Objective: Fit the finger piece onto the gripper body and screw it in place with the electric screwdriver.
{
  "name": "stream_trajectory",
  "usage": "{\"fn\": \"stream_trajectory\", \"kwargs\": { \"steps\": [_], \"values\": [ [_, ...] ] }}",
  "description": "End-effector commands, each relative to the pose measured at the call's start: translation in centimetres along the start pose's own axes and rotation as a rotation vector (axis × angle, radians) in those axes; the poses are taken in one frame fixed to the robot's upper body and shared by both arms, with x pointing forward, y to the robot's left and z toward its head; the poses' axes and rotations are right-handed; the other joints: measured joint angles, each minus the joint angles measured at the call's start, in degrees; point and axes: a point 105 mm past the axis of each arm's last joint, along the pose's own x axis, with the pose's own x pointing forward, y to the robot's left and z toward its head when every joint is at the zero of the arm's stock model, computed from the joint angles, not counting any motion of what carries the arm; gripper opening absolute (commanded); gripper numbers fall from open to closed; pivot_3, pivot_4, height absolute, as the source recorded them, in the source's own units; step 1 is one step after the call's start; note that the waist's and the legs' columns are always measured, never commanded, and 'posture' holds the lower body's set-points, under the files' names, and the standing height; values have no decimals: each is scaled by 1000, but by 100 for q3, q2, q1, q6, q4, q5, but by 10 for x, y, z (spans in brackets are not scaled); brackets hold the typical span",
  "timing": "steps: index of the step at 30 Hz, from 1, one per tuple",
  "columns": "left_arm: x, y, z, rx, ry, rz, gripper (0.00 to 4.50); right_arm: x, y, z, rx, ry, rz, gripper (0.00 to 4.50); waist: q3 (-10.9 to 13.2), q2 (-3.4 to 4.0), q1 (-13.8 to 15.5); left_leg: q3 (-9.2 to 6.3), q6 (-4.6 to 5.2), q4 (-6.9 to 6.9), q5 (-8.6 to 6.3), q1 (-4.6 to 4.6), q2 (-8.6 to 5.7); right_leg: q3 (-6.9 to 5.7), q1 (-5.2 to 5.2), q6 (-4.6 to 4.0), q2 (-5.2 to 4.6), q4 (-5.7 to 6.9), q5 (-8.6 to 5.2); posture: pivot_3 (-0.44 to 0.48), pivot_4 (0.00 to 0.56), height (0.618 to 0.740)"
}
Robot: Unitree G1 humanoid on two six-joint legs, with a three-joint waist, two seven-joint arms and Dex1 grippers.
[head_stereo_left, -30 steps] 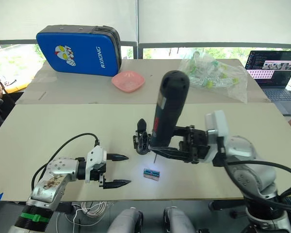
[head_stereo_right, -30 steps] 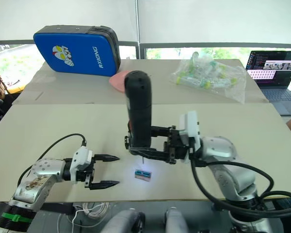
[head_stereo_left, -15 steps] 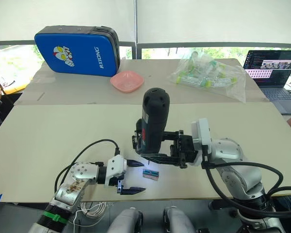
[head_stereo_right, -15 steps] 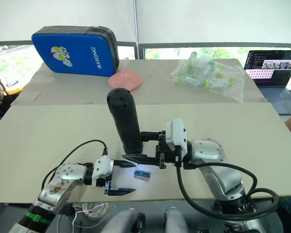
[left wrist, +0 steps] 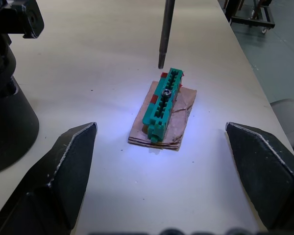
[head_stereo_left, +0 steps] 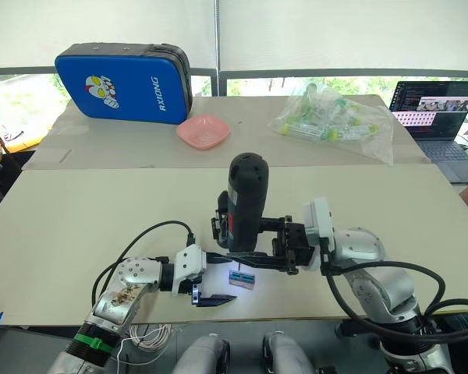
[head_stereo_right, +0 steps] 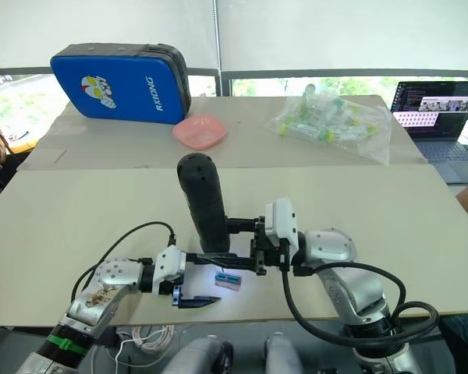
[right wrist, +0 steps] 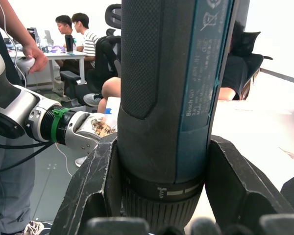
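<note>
My right gripper is shut on the electric screwdriver, a thick black cylinder held upright. Its thin metal bit ends just above the table, by the far end of a small green block. That block holds a screw and lies on a scrap of cardboard in a patch of white light. My left gripper is open, one finger on either side of the green block. The gripper body stands right behind the screwdriver, mostly hidden, and its rounded base is close to my left fingers. The finger piece is on the gripper body, partly hidden.
At the back of the table are a blue padded case, a pink bowl, a clear bag of tubes and a laptop. The table's front edge runs just below both grippers. People sit at a desk in the background.
My left gripper has moved right across the table and now straddles the green block. The screwdriver has come down and stands more upright, with its bit by the block.
</note>
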Motion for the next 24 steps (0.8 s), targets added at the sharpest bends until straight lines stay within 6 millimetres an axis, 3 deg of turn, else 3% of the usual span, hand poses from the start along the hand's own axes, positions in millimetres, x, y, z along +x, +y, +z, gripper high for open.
{"fn": "stream_trajectory", "kwargs": {
  "steps": [1,24],
  "values": [
    [1,-4,-5,-17,12,-18,4440,0,1,11,-66,-45,-2,1958,0,0,0,0,0,0,0,0,0,0,0,0,0,0,0,0,150,740],
    [2,-2,-5,-19,9,-15,4440,-1,6,2,-57,-14,15,1958,0,0,1,-5,0,0,0,37,1,-5,51,1,1,-6,-1,0,150,740]
  ]
}}
